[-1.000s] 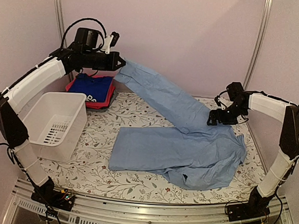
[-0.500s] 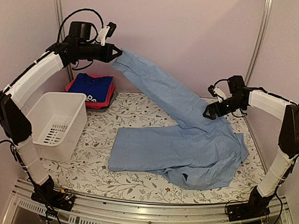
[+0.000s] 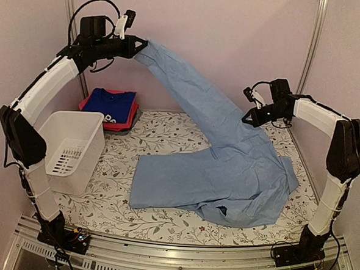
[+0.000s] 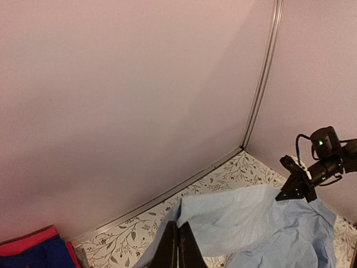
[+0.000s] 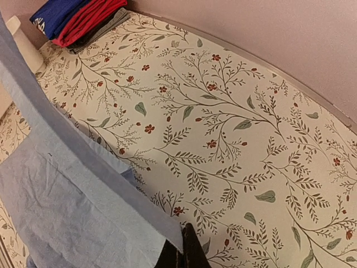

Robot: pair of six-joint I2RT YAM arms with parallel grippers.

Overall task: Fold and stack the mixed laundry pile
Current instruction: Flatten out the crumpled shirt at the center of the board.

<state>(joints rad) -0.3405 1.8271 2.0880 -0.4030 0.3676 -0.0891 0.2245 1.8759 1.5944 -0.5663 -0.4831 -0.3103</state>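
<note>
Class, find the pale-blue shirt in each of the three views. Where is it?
Top external: pale-blue shirt spans upper left to centre-right.
Left wrist: shirt along the bottom, centre to right.
Right wrist: shirt fills the left and bottom-left.
Shared landmark: folded red-and-blue stack.

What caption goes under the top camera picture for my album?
Left hand holds one end of the pale-blue shirt high while the right hand pinches its edge above the flowery table.

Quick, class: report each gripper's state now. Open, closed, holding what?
Left gripper: closed, holding up the pale-blue garment.
Right gripper: closed, pinching an edge of it.
</note>
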